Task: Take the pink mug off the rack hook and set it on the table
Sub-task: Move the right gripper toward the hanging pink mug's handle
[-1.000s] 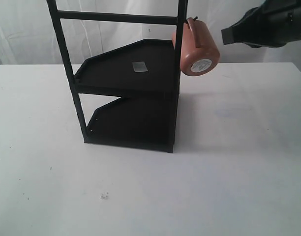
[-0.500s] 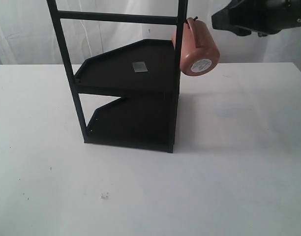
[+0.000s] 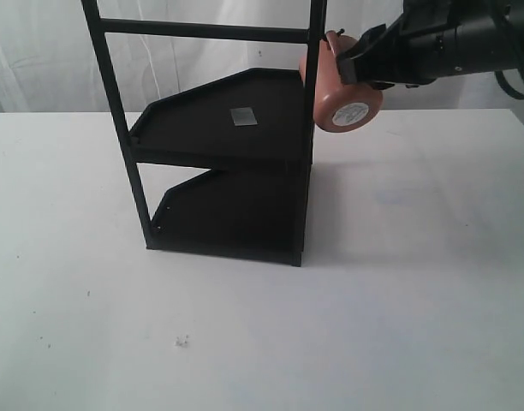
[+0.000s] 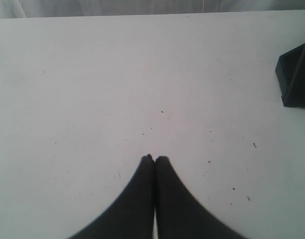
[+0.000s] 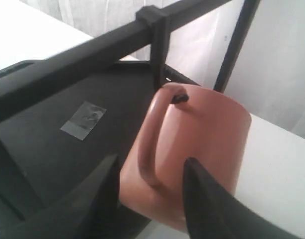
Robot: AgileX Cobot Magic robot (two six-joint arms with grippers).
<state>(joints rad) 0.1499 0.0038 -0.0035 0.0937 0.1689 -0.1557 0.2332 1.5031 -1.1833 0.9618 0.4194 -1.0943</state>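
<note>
A second ago my right hand (image 3: 354, 64) hung well off to the side; now it has come in against the pink mug (image 3: 341, 92). The mug hangs by its handle (image 5: 150, 144) from the rack hook (image 5: 180, 98) on the right post of the black rack (image 3: 236, 128), tilted, well above the desk (image 3: 416, 300). My fingers (image 5: 100, 194) are spread, one to each side of the handle and not yet gripping anything. The approach is still going on; I judge the next step is to move further in toward the handle and close, then lift the handle up over the hook's upturned tip before lowering. My left hand (image 4: 155, 159) is pressed together, empty, over bare desk well away from the rack
</note>
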